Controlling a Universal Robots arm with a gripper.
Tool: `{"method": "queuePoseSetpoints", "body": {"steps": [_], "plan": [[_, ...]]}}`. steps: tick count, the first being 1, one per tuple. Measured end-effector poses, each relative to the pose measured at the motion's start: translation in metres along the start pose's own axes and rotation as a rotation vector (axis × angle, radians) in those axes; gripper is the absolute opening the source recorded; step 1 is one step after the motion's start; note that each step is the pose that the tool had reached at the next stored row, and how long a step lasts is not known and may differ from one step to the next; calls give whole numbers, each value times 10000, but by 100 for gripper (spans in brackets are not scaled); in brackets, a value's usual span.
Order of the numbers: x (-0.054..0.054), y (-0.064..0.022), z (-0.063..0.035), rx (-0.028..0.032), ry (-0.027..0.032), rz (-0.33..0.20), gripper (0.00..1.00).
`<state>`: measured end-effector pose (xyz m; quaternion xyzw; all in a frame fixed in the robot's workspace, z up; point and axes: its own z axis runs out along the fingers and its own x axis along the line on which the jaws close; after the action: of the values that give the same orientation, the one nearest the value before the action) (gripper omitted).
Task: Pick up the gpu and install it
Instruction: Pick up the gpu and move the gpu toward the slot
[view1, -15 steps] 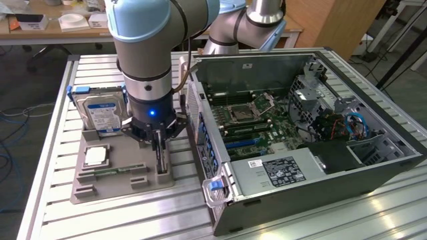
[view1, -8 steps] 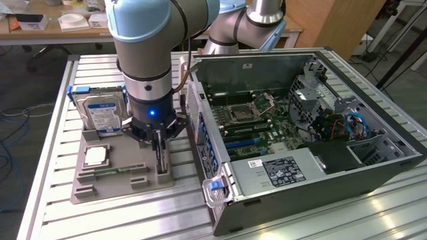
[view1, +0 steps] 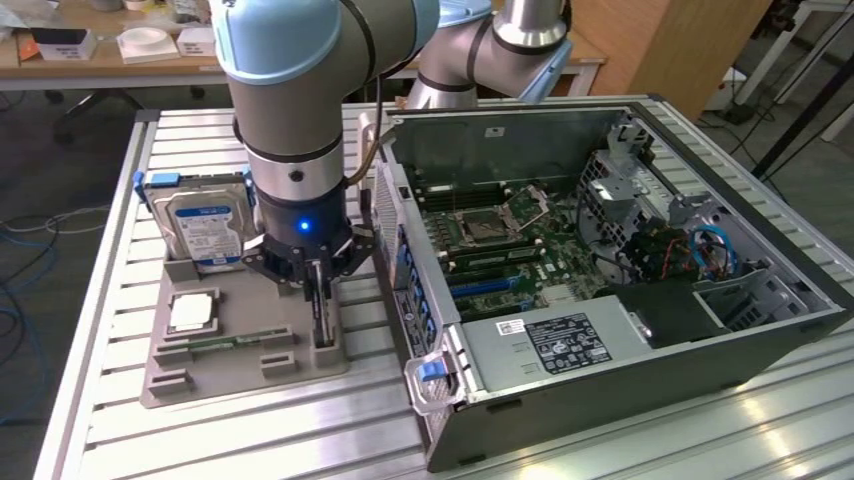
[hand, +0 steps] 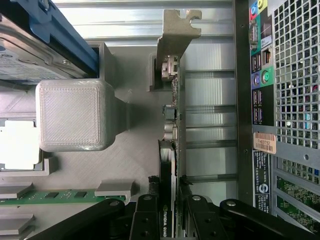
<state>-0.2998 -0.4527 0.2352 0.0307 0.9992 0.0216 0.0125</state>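
While the arm (view1: 287, 100) stood almost straight up over the grey holder tray (view1: 200, 375), its wrist pointed down at the slatted table (view1: 267, 440), with a blue light lit on the wrist ring. The gripper (view1: 318, 285) hung low over the edge of the tray nearest the open computer case (view1: 601, 400), which stood on the exterior view's right. Its black fingers (hand: 145, 210) were clamped against the two faces of the gpu (view1: 322, 320), one on each side.

The gpu stood upright on its long edge in a slot of the tray. From the wrist camera it appeared edge-on, a thin dark card (hand: 169, 150) running away from the fingers to its silver end bracket (hand: 175, 30). Its lower edge was seated in the tray in the exterior view. The case's perforated rear panel (hand: 295, 75) lay just beside the card.

On the far side of the tray the hard drive (view1: 200, 225) with blue rails stood upright, well apart from the gripper, and a RAM stick (view1: 227, 343) lay flat toward the tray's front in the exterior view.
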Motion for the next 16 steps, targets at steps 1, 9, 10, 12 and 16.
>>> {"method": "queuePoseSetpoints", "body": {"steps": [1,9,10,12,16], "plan": [[0,0,0,0,0,0,26],[0,0,0,0,0,0,26],[0,0,0,0,0,0,26],[0,0,0,0,0,0,26],[0,0,0,0,0,0,26]]}}
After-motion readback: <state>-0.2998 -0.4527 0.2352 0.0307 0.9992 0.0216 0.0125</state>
